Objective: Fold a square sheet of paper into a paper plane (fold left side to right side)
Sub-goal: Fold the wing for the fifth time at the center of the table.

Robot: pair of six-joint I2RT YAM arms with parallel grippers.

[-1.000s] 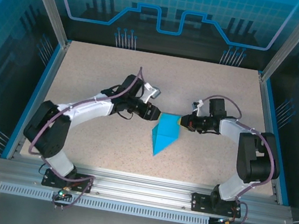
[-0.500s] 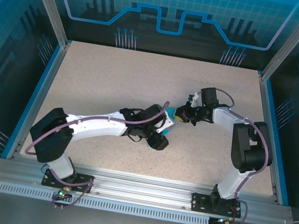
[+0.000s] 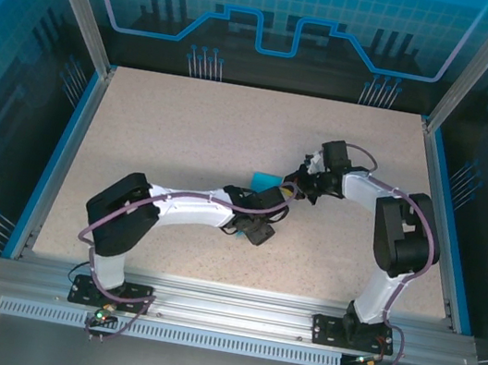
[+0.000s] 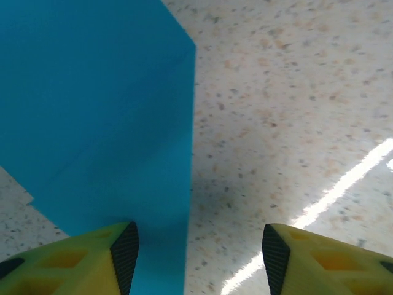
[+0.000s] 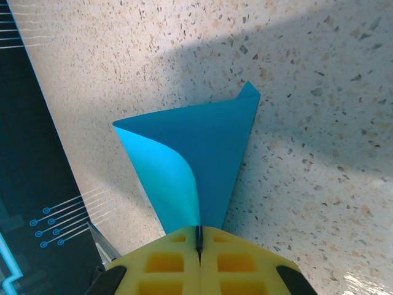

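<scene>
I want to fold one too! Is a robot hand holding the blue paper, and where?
The right gripper is shut on the paper, pinching its narrow tip. The left gripper is open over it, holding nothing.

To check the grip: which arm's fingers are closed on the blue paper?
The right arm's fingers are shut on a tip of the blue paper; the left arm's fingers stand apart, gripping nothing.

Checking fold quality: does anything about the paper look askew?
Yes: one layer of the blue paper curls loose instead of lying flat, just ahead of the shut right gripper pinching it.
</scene>
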